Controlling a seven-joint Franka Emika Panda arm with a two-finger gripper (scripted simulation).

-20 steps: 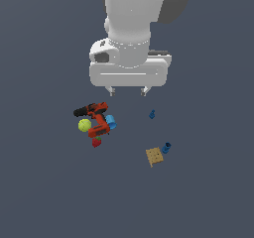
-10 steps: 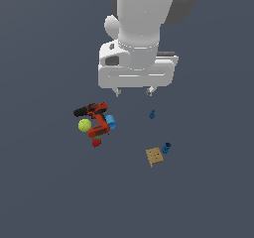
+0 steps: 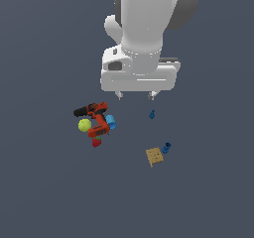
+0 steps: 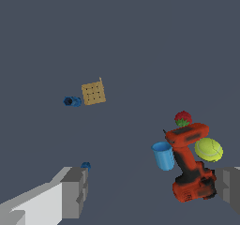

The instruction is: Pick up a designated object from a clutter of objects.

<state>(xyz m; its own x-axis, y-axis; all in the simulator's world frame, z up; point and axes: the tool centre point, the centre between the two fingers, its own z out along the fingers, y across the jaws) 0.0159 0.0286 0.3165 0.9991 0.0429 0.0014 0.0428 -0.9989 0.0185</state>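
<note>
The designated object, a small dark-blue stubby cylinder with a hollow dark end, lies beside the tan gridded square; both show in the wrist view, cylinder and square. My gripper is open and empty, high above the floor, well away from the cylinder. Its fingers frame the wrist view. The clutter sits at the exterior view's left: red-and-black drill, yellow-green ball, light-blue cup, red strawberry.
A tinier blue piece lies apart, just below my gripper in the exterior view, and by one finger in the wrist view. In the wrist view the drill, cup, ball and a red-green strawberry-like item are bunched together.
The arm and gripper have shifted toward the exterior view's right and slightly down. The objects on the floor have not moved.
</note>
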